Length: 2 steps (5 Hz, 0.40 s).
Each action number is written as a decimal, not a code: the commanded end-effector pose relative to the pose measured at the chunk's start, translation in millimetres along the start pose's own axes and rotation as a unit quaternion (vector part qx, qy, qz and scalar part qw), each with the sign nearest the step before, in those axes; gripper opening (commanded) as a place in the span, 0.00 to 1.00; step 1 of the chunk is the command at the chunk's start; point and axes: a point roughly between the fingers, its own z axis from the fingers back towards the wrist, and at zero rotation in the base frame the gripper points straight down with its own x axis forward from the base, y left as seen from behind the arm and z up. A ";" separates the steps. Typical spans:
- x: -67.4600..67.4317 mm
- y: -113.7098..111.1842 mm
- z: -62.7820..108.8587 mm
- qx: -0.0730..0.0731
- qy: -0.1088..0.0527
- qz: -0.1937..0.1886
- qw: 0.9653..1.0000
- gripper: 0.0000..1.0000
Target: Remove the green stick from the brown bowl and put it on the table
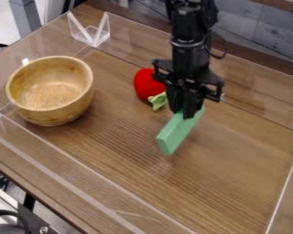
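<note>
The green stick [179, 132] is a flat green block, tilted, with its lower end on the wooden table [136, 183] to the right of middle. My gripper [186, 108] points straight down and is shut on the stick's upper end. The brown bowl [48, 89], a wooden bowl, stands at the left and looks empty inside. It is well apart from the gripper and the stick.
A red object with a green stem [149, 84] lies just behind and left of the gripper. A clear plastic stand [91, 30] sits at the back left. Low clear walls [284, 196] border the table on its edges.
</note>
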 end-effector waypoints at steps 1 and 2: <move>11.8 -2.3 31.4 -0.001 -0.048 0.001 0.999 0.00; 10.2 -6.7 37.4 -0.001 -0.054 0.002 0.999 0.00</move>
